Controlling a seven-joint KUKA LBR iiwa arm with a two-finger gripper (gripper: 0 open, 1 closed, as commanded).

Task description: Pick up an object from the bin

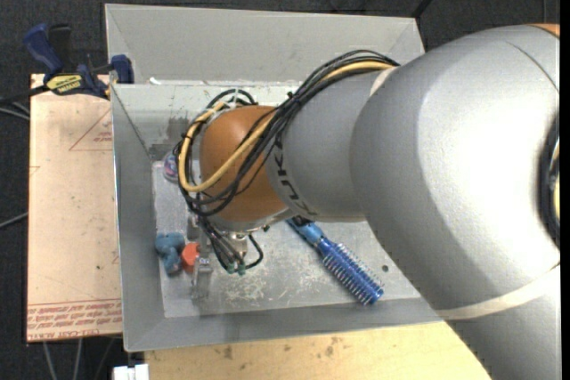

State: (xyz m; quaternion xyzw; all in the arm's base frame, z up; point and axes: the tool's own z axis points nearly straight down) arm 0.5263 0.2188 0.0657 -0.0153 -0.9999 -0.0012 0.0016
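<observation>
My gripper (202,274) reaches down near the bin's front left corner, below the orange dome on the wrist. Just to its left, touching or almost touching it, lies a small orange-red piece (189,254). A lumpy blue object (167,246) sits right beside that piece, further left. I cannot tell whether anything is between the jaws.
A blue hairbrush (339,263) lies slantwise on the bin floor to the right of the gripper, bristles toward the front. A small purple thing (169,165) peeks out by the left wall, further back. The arm and its cables hide the middle of the bin.
</observation>
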